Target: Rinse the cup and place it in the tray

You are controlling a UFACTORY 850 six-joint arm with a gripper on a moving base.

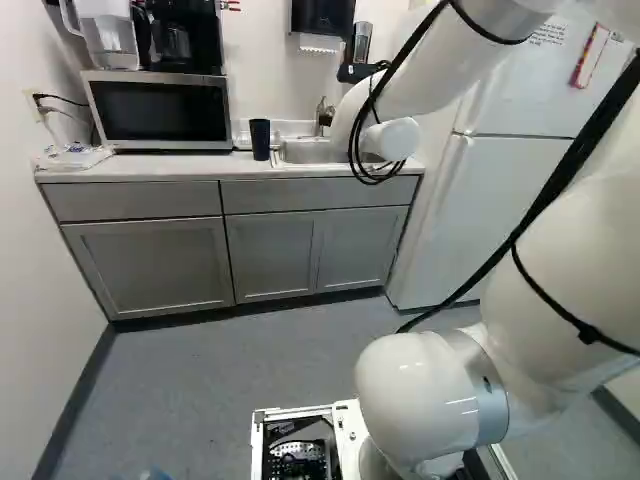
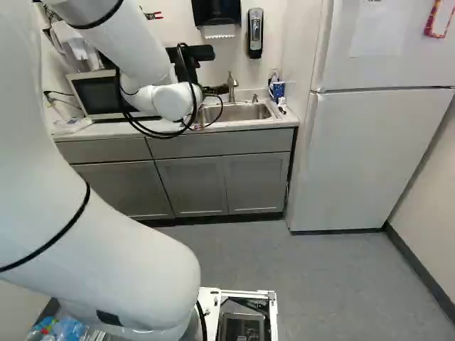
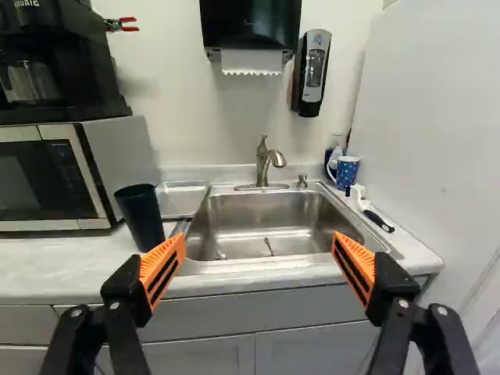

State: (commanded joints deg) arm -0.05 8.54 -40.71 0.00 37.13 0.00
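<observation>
the dark cup (image 3: pixel 141 217) stands upright on the counter (image 3: pixel 58 269), just beside the microwave (image 3: pixel 55 176), with nothing gripping it. next to it, towards the sink, lies a shallow tray (image 3: pixel 180 200), probably the one where the cup should end up. beyond that is the steel sink (image 3: pixel 269 224), its faucet (image 3: pixel 264 164) at the back edge. a blue patterned mug (image 3: pixel 344 173) stands on the sink's other side, with a brush (image 3: pixel 371 211) near it; the dark cup looks the likelier target, though the task's words don't settle it.

the gripper (image 3: pixel 258 244) is wide open, its orange pads far apart with nothing held between them. it faces the sink from the front of the counter, so the cup sits off to one side, partly behind one finger as the wrist view shows it. the arm (image 1: pixel 420 390) reaches forward to the counter.

the step in hand seems to be the approach to the cup, with rinsing and placing both to come. the next move likely calls for a shift towards the microwave, then a level advance with one finger passing each side of the cup. the nearer finger could nudge or tip it if the arm goes forward before lining up.
</observation>
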